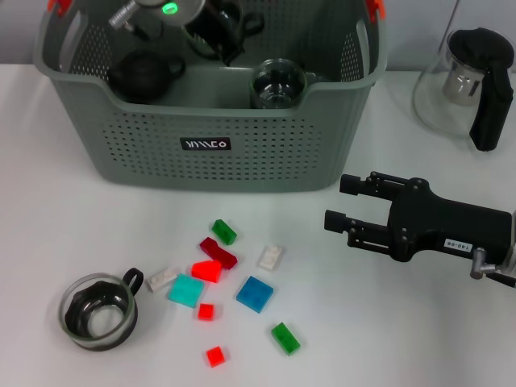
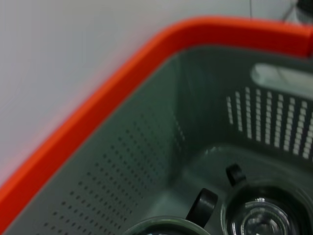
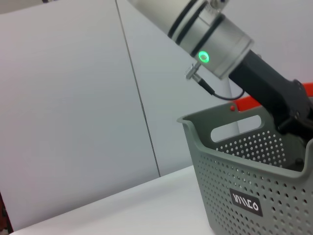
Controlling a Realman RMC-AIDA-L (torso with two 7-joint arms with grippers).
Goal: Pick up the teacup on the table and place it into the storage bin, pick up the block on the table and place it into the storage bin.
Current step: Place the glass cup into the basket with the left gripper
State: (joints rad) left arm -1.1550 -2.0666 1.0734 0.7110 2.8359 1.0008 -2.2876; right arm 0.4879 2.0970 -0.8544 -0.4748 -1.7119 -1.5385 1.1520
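The grey-green storage bin [image 1: 210,153] stands at the back of the table. It holds a glass teacup [image 1: 278,83] and a dark cup-like vessel [image 1: 145,75]. My left gripper [image 1: 222,39] hangs inside the bin above them. The left wrist view shows the bin's orange rim [image 2: 122,83] and one glass cup [image 2: 259,218] on its floor and another held in my left gripper. Another glass teacup [image 1: 97,310] with a black handle sits on the table at the front left. Several coloured blocks, among them a blue block [image 1: 255,293], lie in front of the bin. My right gripper [image 1: 334,201] hovers open and holds nothing, to the right of the blocks.
A glass teapot [image 1: 468,81] with a black handle stands at the back right, beside the bin. The right wrist view shows the bin's front wall [image 3: 244,196] and the left arm [image 3: 210,34] reaching in over it.
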